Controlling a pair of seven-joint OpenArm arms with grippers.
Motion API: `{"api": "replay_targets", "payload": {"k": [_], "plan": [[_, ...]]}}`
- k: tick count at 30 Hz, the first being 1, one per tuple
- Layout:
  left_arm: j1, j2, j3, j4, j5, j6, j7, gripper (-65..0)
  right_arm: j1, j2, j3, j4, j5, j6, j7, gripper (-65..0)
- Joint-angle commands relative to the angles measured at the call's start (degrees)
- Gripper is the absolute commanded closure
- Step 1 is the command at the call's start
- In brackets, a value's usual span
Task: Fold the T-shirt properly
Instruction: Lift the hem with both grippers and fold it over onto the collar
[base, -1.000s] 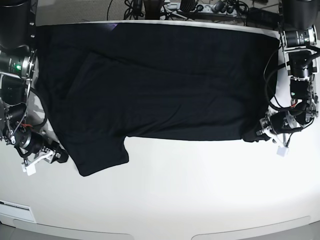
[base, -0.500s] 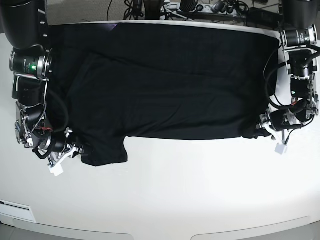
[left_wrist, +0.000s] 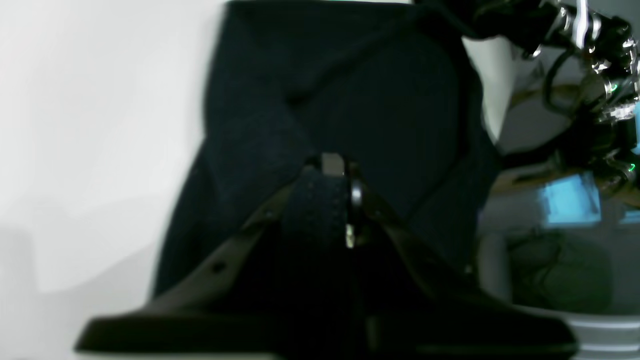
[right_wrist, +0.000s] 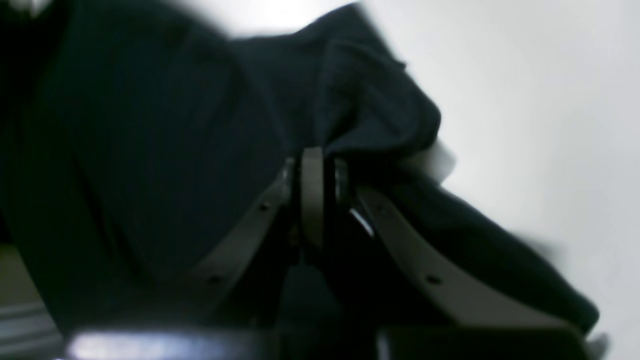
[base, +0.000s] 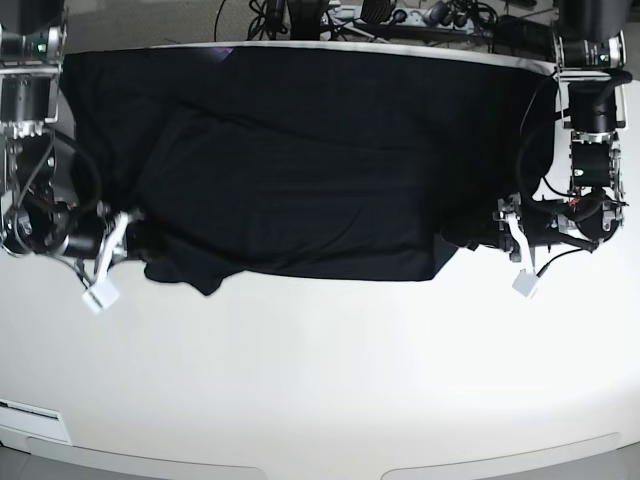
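The black T-shirt lies plain side up across the far half of the white table. No print shows. My left gripper, on the base view's right, is shut on the shirt's lower right corner and holds it bunched inward. In the left wrist view its closed fingertips pinch black cloth. My right gripper, on the base view's left, is shut on the near sleeve. In the right wrist view its fingertips clamp a fold of the cloth.
Cables and a power strip lie behind the table's far edge. A white tag hangs from each arm. A label sits at the table's front left edge. The other arm shows in the left wrist view.
Both grippers have moved inward and away from the front edge with cloth in them. The sleeve has been drawn up against the body. The right corner has been dragged left.
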Motion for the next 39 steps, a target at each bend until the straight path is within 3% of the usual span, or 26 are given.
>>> {"api": "replay_targets", "payload": {"k": [1, 6, 10, 20, 32, 39], "plan": [[-0.3, -1.7, -0.4, 3.8, -1.5, -0.4, 0.4, 0.0, -0.3, 2.7, 0.8, 4.0, 1.1, 0.3, 1.2, 0.0], [6.8, -6.3, -0.4, 18.8, -1.5, -0.4, 0.4, 0.0, -8.3, 8.9, 1.7, 18.4, 1.3, 0.3, 1.2, 0.0], [12.1, -10.3, -0.5, 26.6, -1.5, -0.4, 0.4, 0.0, -13.5, 11.5, 5.9, 24.4, 1.3, 0.3, 1.1, 0.0], [19.6, -18.3, -0.5, 31.8, -1.5, -0.4, 0.4, 0.0, -22.2, 11.5, 9.0, 24.9, 0.9, 0.3, 1.0, 0.0], [19.5, -27.2, -0.5, 31.8, -1.5, -0.4, 0.4, 0.0, -22.5, 11.5, 9.0, 24.9, -0.5, 0.3, -0.4, 0.0], [20.8, -27.5, -0.4, 31.8, -1.5, -0.4, 0.4, 0.0, -22.5, 11.5, 9.0, 24.9, 5.1, 0.3, -3.0, 0.0]]}}
